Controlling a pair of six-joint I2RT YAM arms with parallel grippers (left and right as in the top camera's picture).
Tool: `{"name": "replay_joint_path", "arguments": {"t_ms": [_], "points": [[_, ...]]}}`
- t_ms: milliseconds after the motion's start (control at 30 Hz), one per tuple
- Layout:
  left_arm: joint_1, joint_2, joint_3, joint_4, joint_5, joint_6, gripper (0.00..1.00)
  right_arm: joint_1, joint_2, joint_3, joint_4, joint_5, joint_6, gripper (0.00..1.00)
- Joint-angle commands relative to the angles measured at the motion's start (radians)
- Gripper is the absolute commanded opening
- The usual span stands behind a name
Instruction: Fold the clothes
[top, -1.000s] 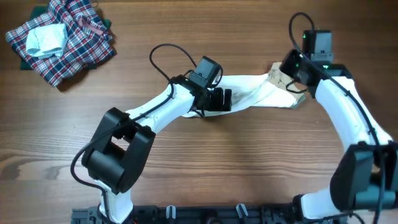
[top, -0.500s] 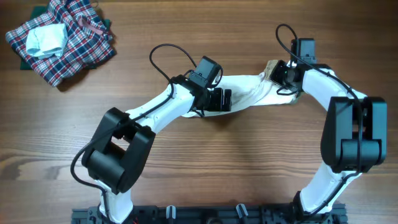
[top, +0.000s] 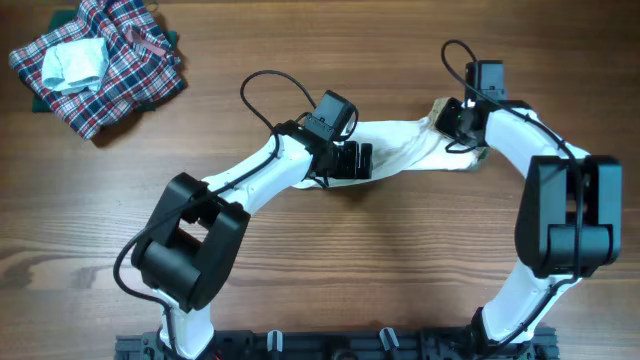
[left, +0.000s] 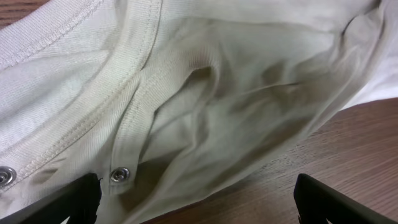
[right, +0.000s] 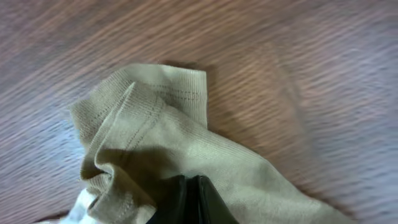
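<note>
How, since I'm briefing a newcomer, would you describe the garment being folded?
On the wooden table, look right of centre. The white garment lies stretched between the left tool and the right tool, which pinches its tan end; unlike the plaid heap top-left, it is plain.

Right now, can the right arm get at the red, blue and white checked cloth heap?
Probably not. The red, blue and white checked cloth heap lies in the far left corner, and the right hand is shut on the small white and tan garment.

This is looking like a robotics lab bench: a white cabled left arm (top: 250, 175) and right arm (top: 560, 170) are standing at a black rail (top: 330, 345) along the near edge of a wood-grain table (top: 400, 270).
</note>
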Motion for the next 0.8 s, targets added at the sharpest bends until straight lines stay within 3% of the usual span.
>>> {"name": "replay_joint_path", "arguments": {"t_ms": [0, 333, 767], "points": [[0.003, 0.015, -0.005, -0.001, -0.016, 0.019, 1.0, -0.039, 0.039, 0.019, -0.05, 0.085, -0.032, 0.08], [0.003, 0.015, -0.005, -0.001, -0.016, 0.019, 1.0, -0.038, 0.029, 0.192, -0.184, 0.08, -0.1, 0.09], [0.003, 0.015, -0.005, -0.008, -0.016, 0.02, 1.0, -0.035, 0.023, 0.181, -0.253, -0.047, -0.068, 0.08]]}}
